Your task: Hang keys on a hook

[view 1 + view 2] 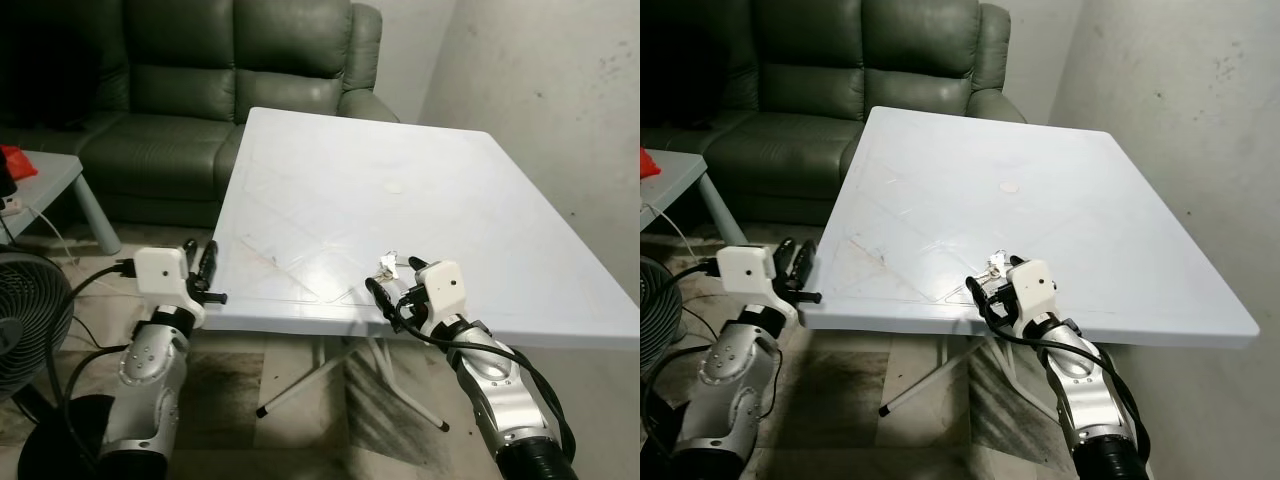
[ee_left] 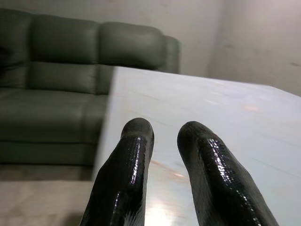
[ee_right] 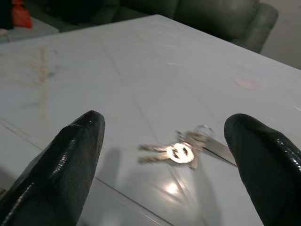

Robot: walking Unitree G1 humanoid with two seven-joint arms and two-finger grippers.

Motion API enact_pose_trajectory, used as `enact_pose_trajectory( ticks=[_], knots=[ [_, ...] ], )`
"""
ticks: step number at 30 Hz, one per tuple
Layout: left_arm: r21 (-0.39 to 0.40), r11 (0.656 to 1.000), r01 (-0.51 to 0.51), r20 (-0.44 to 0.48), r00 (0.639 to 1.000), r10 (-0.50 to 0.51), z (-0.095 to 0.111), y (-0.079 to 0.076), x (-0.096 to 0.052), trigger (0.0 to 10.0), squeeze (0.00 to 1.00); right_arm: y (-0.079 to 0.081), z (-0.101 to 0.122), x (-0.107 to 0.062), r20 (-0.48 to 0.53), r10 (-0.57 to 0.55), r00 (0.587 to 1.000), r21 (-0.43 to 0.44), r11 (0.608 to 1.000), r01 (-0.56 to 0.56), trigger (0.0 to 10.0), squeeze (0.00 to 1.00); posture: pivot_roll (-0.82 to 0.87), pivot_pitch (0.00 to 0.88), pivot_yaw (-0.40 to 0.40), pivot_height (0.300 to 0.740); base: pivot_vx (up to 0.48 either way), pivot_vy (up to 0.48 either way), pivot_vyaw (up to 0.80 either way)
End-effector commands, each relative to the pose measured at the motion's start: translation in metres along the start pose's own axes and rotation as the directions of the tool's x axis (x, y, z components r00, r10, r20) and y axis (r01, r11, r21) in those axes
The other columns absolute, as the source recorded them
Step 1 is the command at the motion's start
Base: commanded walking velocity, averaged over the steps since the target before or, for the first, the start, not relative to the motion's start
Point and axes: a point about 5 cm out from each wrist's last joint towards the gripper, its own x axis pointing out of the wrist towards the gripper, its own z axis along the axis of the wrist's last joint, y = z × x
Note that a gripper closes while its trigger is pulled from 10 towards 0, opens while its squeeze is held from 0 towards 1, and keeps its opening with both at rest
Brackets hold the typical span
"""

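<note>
Right now the keys [image 3: 181,151] lie flat on the white worktop [image 1: 430,190], close to its near edge and on the robot's right side. They are a small bunch on a ring, with a shiny tag beside them (the blades are too blurred to count). The right gripper [image 1: 397,278] hovers just short of the keys at the worktop's front edge, its jaws spread wide apart; in the right wrist view the keys sit between the two black fingers [image 3: 70,155], touched by neither. The left gripper [image 1: 200,262] is held up beside the worktop's near left corner, jaws nearly together with only a narrow gap and nothing between them. Behind the worktop stands a dark green sofa [image 1: 200,70], and a black fan [image 1: 25,320] is at the left.
</note>
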Motion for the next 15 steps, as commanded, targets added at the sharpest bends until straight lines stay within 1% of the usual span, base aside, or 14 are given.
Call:
enact_pose_trajectory(
  ticks=[1,3,6,7,9,15],
  knots=[
    [0.021,0.999,0.045,0.012,0.999,-0.045,0.004,-0.008,0.002,10.0,0.0,-0.008,0.003,0.001,-0.008,-0.02,1.0,-0.012,1.0,0.02,10.0,0.0,0.05,0.004,-0.072,0.74,0.0,0.0,0.0],
    [0.02,0.997,0.073,0.019,0.997,-0.073,0.005,-0.012,0.001,10.0,0.0,-0.009,0.004,0.002,-0.014,-0.028,1.0,-0.014,1.0,0.027,10.0,0.0,0.05,0.007,-0.072,0.74,0.0,0.0,0.0],
    [0.047,0.99,0.13,0.015,0.991,-0.131,0.005,-0.022,-0.001,10.0,0.0,-0.011,0.005,0.006,-0.028,-0.038,0.999,-0.016,0.999,0.037,10.0,0.0,0.06,0.015,-0.078,0.74,0.0,0.0,0.0],
    [0.047,0.99,0.13,0.015,0.991,-0.131,0.005,-0.022,-0.001,10.0,0.0,-0.011,0.005,0.006,-0.028,-0.038,0.999,-0.016,0.999,0.037,10.0,0.0,0.06,0.015,-0.078,0.74,0.0,0.0,0.0],
    [0.06,0.984,0.166,0.013,0.986,-0.167,0.006,-0.028,-0.001,10.0,0.0,-0.011,0.005,0.009,-0.048,-0.044,0.998,-0.011,0.999,0.044,10.0,0.0,0.06,0.027,-0.083,0.74,0.0,0.0,0.0],
    [0.069,0.975,0.21,0.012,0.977,-0.211,0.008,-0.037,-0.005,10.0,0.0,-0.006,0.009,0.017,-0.051,-0.041,0.998,-0.014,0.999,0.04,10.0,0.0,0.07,0.051,-0.087,0.74,0.0,0.0,0.0]
  ],
)
